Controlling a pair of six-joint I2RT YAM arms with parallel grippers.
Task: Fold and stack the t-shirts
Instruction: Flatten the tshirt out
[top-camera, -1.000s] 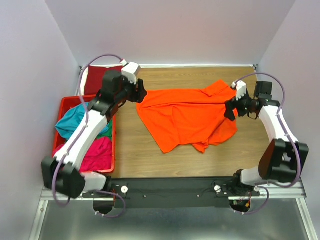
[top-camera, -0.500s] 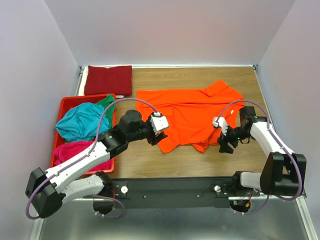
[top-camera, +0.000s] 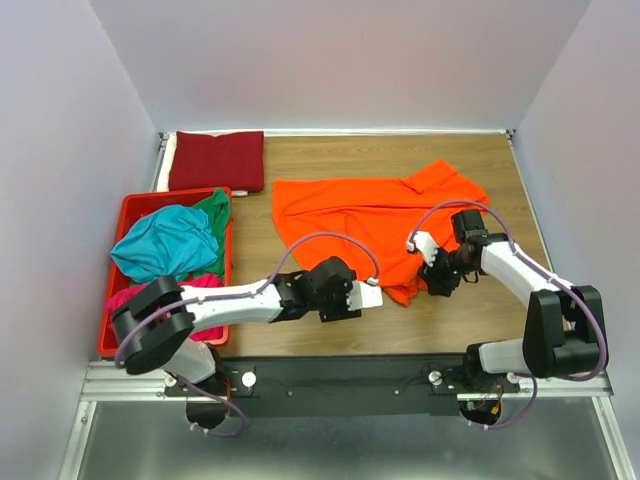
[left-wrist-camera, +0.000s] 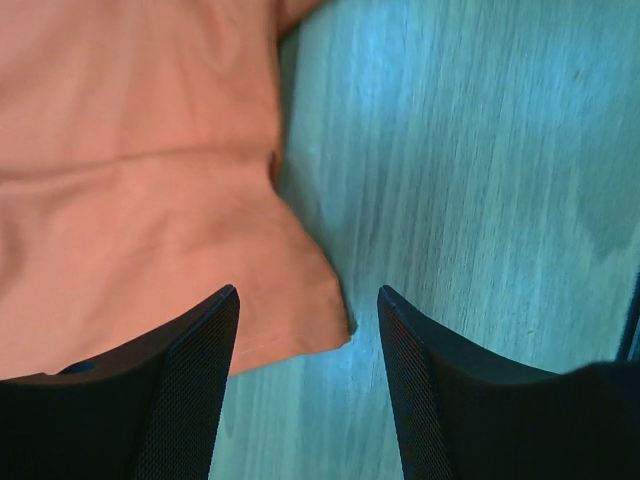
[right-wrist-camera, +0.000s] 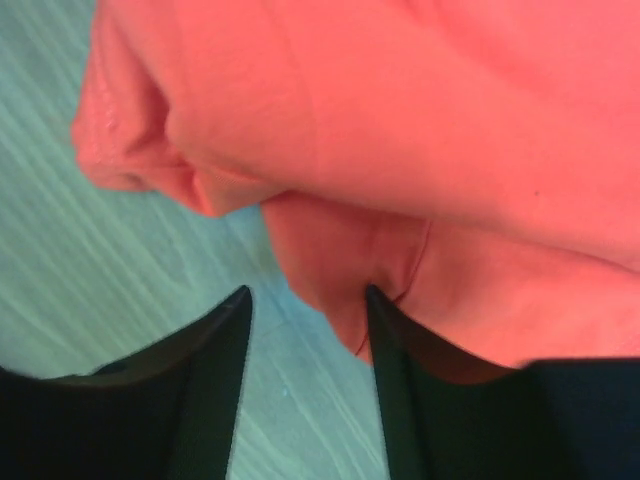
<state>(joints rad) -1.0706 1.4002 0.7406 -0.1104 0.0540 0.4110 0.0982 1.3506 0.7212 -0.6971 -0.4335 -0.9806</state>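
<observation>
Down at the near edge, the left gripper (left-wrist-camera: 307, 295) hangs low over the table (top-camera: 450, 325) with its jaws well apart. Its wrist camera shows the near hem corner of the orange t-shirt (top-camera: 360, 215) lying between the two fingers, with bare wood on one side. Nothing is clamped.

Over on the right, the right gripper (right-wrist-camera: 307, 292) sits at the shirt's near-right edge, jaws about half apart. A small folded point of cloth pokes into the gap and wood shows beside it, so there's no pinch here either. I can't tell whether one finger touches the fabric.

From the overhead camera the shirt lies mid-table, rumpled, long axis running left to right, one sleeve lobe pointing to the far right corner. That view hides both sets of fingertips under the wrists; only the wrist cameras show the hem between them. They in turn miss the rest of the table.

Left of the shirt stands the red crate (top-camera: 229, 262), holding a teal t-shirt (top-camera: 160, 243), a green t-shirt (top-camera: 214, 208) and a magenta t-shirt (top-camera: 203, 283). Beyond it, in the far left corner, a dark red t-shirt (top-camera: 217, 160) lies folded flat.
</observation>
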